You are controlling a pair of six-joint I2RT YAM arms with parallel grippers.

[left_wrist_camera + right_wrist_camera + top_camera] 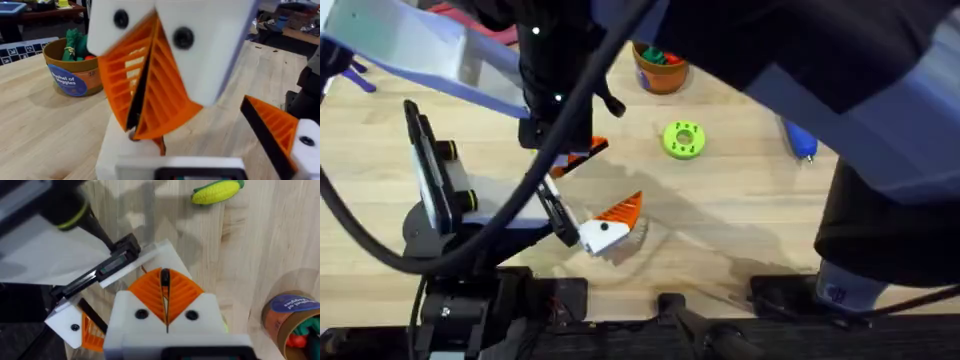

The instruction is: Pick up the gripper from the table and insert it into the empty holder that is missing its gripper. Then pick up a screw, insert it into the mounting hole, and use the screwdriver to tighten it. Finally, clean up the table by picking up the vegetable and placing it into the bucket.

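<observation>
The right gripper (165, 287) has white finger blocks, each with one dark screw head, and orange ribbed pads (165, 100). Its jaws are closed on a small dark piece at their tips, with a narrow gap between the two pads. In the left wrist view this gripper points down at a white block (111, 150) just below its tips; the pictures do not settle whether the block is the holder. The state of the left arm's jaws cannot be told. The vegetable (217, 191) is one slender yellow piece with a bumpy surface and a green end. It lies flat on the wooden table (740, 215), well apart from the bucket (660, 70). The bucket is one round orange-brown pot with a yellowish rim and a blue label; it stands upright at the upper centre of the overhead frame and contains green and red toy pieces. The screwdriver (800, 140) is one blue pen-shaped tool, lying right of centre in the overhead frame, partly covered by the blurred right arm. One lime-green disc (683, 139) lies between the bucket and the screwdriver. Two orange tips show in the overhead frame: one joined to a white mount (603, 235) at lower centre, and one (582, 152) just above it, under the dark right arm.
</observation>
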